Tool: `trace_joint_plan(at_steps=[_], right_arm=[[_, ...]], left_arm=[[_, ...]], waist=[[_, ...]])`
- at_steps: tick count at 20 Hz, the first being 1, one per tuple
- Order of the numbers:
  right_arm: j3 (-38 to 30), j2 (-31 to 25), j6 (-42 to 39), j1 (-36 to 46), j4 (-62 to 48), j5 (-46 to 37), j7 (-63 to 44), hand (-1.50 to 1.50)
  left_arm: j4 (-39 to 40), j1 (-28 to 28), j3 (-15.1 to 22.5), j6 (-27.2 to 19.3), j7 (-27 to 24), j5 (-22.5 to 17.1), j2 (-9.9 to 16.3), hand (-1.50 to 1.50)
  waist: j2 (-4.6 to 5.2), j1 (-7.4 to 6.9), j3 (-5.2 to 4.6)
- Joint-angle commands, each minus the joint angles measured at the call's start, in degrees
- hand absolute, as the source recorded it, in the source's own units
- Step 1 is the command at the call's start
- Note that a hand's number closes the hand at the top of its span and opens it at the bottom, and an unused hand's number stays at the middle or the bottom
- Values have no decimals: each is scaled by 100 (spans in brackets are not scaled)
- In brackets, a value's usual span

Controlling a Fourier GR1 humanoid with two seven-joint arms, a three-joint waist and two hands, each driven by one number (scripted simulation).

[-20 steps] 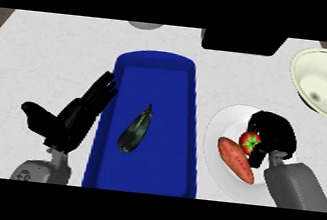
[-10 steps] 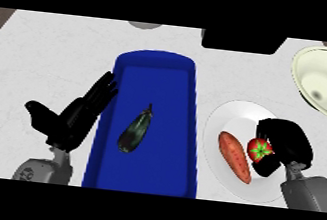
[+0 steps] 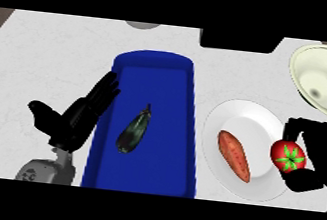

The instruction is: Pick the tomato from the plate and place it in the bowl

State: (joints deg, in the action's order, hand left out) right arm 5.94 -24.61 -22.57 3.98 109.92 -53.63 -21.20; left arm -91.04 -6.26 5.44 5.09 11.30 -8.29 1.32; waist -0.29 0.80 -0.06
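Right hand [image 3: 317, 156] is curled round the tomato [image 3: 289, 156], over the plate's [image 3: 244, 115] right edge. The bowl [image 3: 325, 81] sits just ahead of it, so that's the way to go.

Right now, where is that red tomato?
In the head view the tomato is at the right, held in the right robot hand at the white plate's right rim, beside the sweet potato.

Bare counter [image 3: 46, 54] left of blue tray [image 3: 171, 133], narrow strip between tray and plate [image 3: 251, 118], bowl [image 3: 325, 79] just beyond plate, dark block [image 3: 240, 39] at far edge
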Motion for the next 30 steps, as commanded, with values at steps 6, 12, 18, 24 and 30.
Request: trace_joint_plan(at_steps=[6, 12, 18, 24, 30], right_arm=[[-1460, -305, -1250, 529, 2070, 991, -867, 150], [-2040, -397, -1458, 1386, 1634, 1263, -1054, 150], [-2167, -629, -826, 2261, 18, 1011, -606, 150], [-2663, -801, 12, 2370, -1465, 1049, 426, 150], [-2433, -961, 1191, 2970, -3613, 507, 1494, 150]], left_arm=[[-380, 198, -108, 222, 121, -225, 171, 0], [-162, -115, -83, 129, 274, -138, 55, 0], [-268, -18, 84, 15, 171, 47, -93, 0], [525, 2, 7, 223, -538, 5, -67, 0], [130, 42, 49, 115, -221, 50, -37, 0]], waist=[[5, -63, 1], [24, -89, 4], [36, -152, 5], [50, -123, 7], [59, -175, 9]])
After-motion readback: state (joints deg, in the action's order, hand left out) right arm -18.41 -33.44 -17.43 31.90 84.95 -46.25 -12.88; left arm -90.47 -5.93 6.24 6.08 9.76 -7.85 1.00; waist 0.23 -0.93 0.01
